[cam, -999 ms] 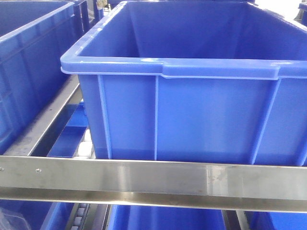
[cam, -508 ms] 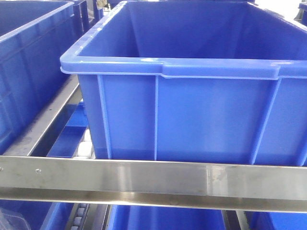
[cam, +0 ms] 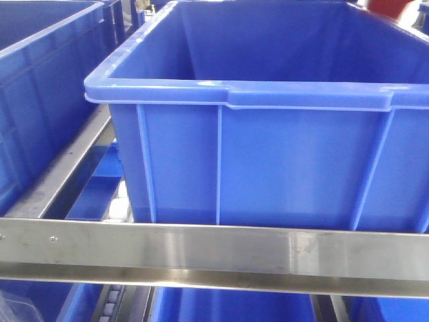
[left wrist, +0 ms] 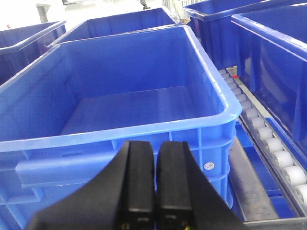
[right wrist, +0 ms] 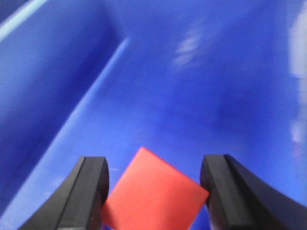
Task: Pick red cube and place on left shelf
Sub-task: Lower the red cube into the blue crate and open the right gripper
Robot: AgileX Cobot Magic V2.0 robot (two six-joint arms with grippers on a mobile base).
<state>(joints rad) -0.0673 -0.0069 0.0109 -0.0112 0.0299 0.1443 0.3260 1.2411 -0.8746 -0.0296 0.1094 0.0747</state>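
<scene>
The red cube [right wrist: 153,191] sits tilted between the black fingers of my right gripper [right wrist: 154,162], its corners touching both, held over the blurred inside of a deep-blue crate [right wrist: 182,86]. In the front view a red patch [cam: 395,8] shows at the top right edge, above the far rim of the large blue crate [cam: 268,154]. That crate stands on the left shelf, whose steel front rail [cam: 201,248] crosses the bottom. My left gripper [left wrist: 157,144] is shut with nothing in it, just in front of another blue crate [left wrist: 120,96].
More blue crates stand at the left [cam: 40,87] and on the level below [cam: 228,305]. White rollers [left wrist: 268,139] run along a track right of the left gripper's crate. Further crates [left wrist: 268,52] line the right side there.
A red shape has entered the top right corner of the front view, above the crate. The crate and the shelf have not moved.
</scene>
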